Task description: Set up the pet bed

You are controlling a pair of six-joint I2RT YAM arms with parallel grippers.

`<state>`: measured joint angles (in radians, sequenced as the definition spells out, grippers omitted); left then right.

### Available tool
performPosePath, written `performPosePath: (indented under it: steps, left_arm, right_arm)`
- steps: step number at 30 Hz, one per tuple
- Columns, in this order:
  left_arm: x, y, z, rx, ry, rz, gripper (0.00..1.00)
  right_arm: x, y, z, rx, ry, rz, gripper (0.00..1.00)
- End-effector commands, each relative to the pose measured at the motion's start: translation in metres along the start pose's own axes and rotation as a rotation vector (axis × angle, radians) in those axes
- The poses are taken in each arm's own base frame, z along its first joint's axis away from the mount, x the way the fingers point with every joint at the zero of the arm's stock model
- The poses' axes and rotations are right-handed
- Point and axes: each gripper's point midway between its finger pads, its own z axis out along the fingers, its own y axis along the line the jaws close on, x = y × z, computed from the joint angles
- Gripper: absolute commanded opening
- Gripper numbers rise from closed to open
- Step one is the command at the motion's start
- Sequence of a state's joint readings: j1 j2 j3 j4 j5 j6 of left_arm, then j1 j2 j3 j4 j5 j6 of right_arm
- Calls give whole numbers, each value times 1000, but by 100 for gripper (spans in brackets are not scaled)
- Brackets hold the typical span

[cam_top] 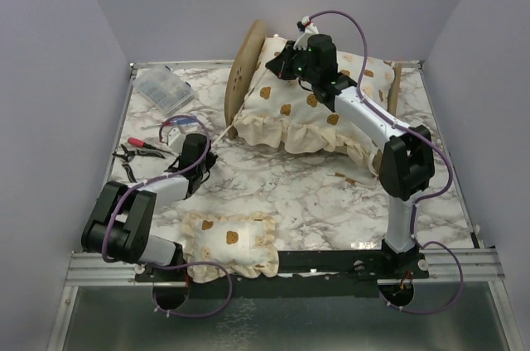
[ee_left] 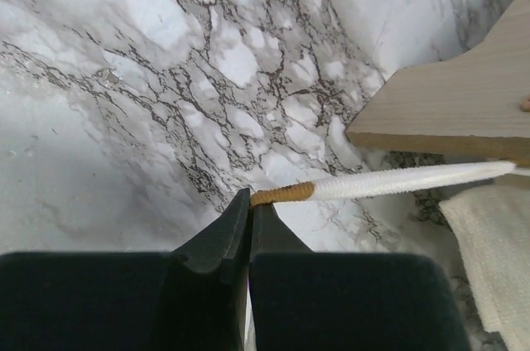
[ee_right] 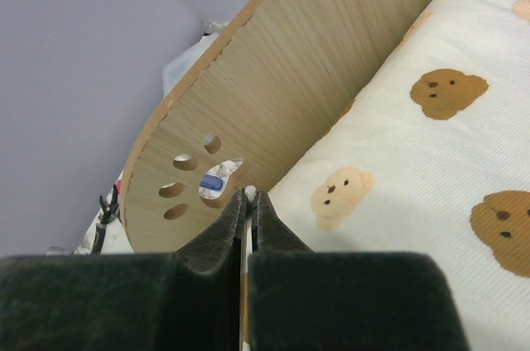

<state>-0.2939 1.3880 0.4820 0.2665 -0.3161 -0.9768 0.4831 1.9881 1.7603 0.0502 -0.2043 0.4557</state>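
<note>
The pet bed stands at the back of the table, its rounded plywood headboard (cam_top: 243, 69) with paw-print cutout on the left and its low footboard (cam_top: 395, 86) on the right. The large bear-print cushion (cam_top: 315, 111) lies in it and hides the base. My left gripper (cam_top: 205, 151) is on the table left of the bed, shut on the tan tip of a white cord (ee_left: 397, 181) that runs to the bed's near corner (ee_left: 447, 111). My right gripper (cam_top: 284, 60) is over the cushion (ee_right: 431, 144) by the headboard (ee_right: 273, 94), shut on a thin white cord end (ee_right: 249, 193).
The small bear-print pillow (cam_top: 228, 243) lies at the near edge between the arm bases. A clear plastic box (cam_top: 164, 90) sits at the back left. A red-handled screwdriver and black-handled pliers lie left of my left gripper. Grey walls enclose the table.
</note>
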Motion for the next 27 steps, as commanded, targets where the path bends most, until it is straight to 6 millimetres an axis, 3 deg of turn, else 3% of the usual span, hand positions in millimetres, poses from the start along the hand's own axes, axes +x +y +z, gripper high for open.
performPosePath:
  steps: [1,15,20,27]
  left_arm:
    - [25,68,4,-235,87,93,3]
    - [-7,51,23,-265,-13,172,9]
    - [-12,63,23,-307,-35,172,7]
    - [-10,93,14,-367,-36,69,5]
  right_arm:
    - [-100,-11,-23,13,-285,-40,1]
    - [-80,13,-7,-148,-182,-88,1]
    - [-76,9,1,-135,-168,-105,1]
    - [-88,-20,-1,30,-233,-92,1]
